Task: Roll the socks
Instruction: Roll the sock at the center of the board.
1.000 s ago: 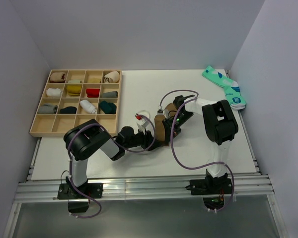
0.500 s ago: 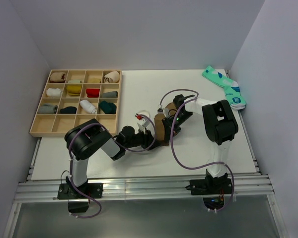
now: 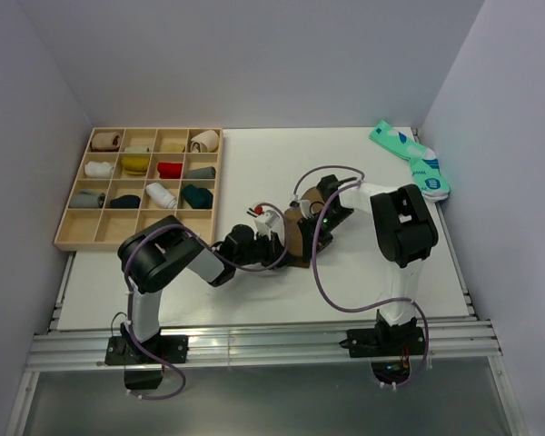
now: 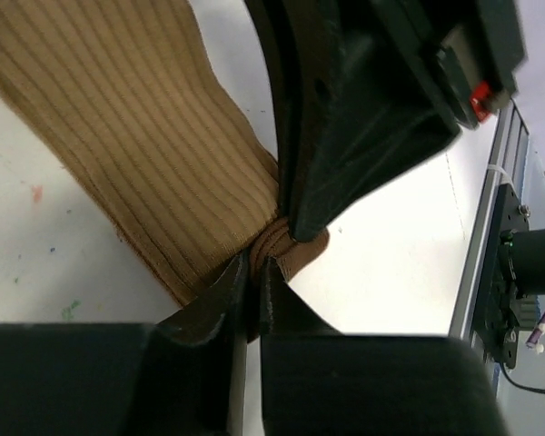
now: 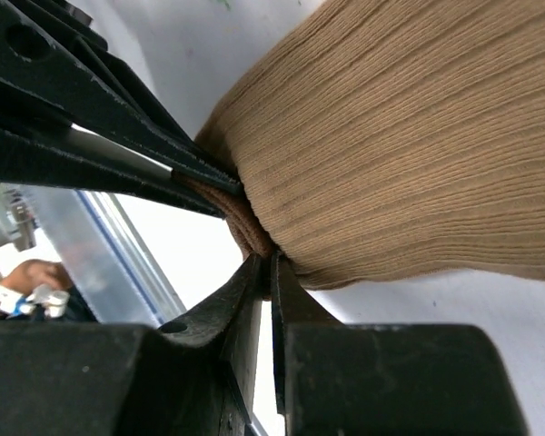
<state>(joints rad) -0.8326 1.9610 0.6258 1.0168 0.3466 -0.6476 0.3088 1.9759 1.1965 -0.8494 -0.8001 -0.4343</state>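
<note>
Two grippers meet at one spot on the table [image 3: 254, 163], just beyond the arm bases. The left gripper [image 4: 252, 272] has its jaws drawn almost together on a bunched fold at the near end of the tan sock [image 4: 154, 136]. The right gripper [image 5: 268, 270] is clamped on that same fold from the opposite side. It is so close that its black finger fills much of the left wrist view and touches the fabric just beside the left tips.

From this shared pinch the ribbed sock runs away from both grippers. Its long axis points toward the far side of the table, leaning slightly right in the top view. Neither arm is nearer, since both hold the same end and all the loose length lies beyond them. Rolling would therefore seem to have to travel along that axis, away from the arm bases, with the pinched fold as the core.

Farther off, the teal socks [image 3: 411, 160] lie flat at the far right corner, well apart. The tray [image 3: 82, 243] at far left holds rolled socks in several compartments.
</note>
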